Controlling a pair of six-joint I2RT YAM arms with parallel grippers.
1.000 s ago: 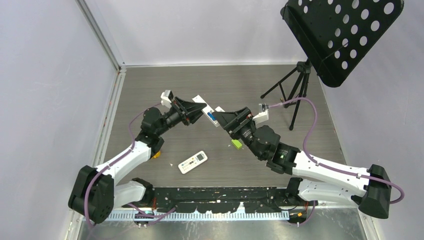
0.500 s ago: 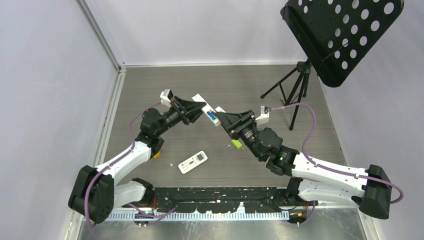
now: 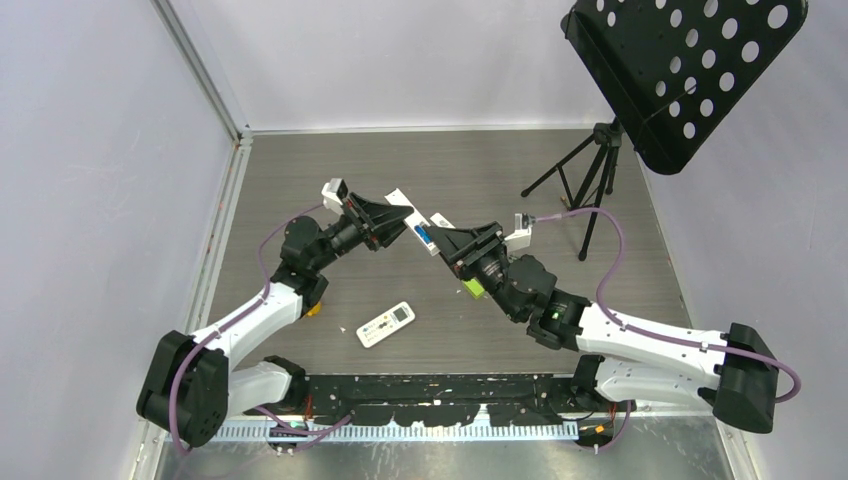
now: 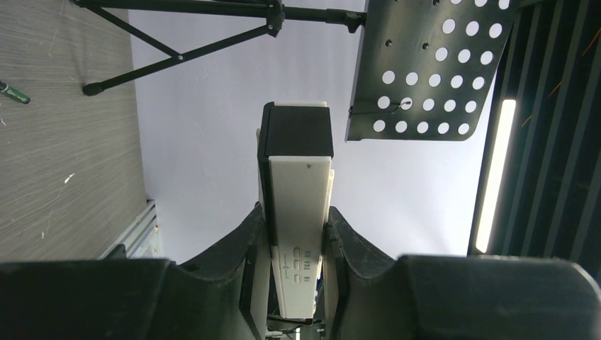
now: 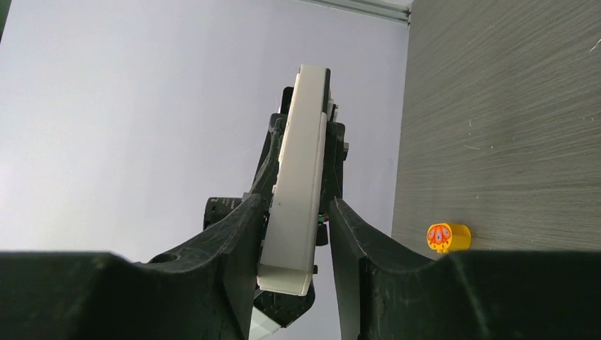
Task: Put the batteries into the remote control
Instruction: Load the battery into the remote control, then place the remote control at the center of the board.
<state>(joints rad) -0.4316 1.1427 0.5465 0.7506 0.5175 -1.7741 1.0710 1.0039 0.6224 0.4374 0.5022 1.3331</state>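
Note:
A white remote control (image 3: 399, 197) is held up above the table, and my left gripper (image 3: 402, 216) is shut on it. In the left wrist view both fingers press its sides (image 4: 300, 191). A blue battery (image 3: 424, 235) shows in the remote's open back. My right gripper (image 3: 441, 236) reaches in from the right, its jaws around the remote's free end (image 5: 300, 163). One finger (image 5: 244, 234) touches the remote; a narrow gap remains at the other. A small dark slim cylinder (image 4: 14, 93) lies on the table.
A second white remote (image 3: 386, 324) lies near the front edge of the table. A bright green block (image 3: 472, 288) sits under the right arm. A yellow toy (image 5: 448, 237) lies by the left arm. A black music stand (image 3: 690, 70) on a tripod (image 3: 590, 190) stands at the back right.
My right gripper has stayed at the remote's free end and its jaws have narrowed around it. The left gripper and the remote have stayed put.

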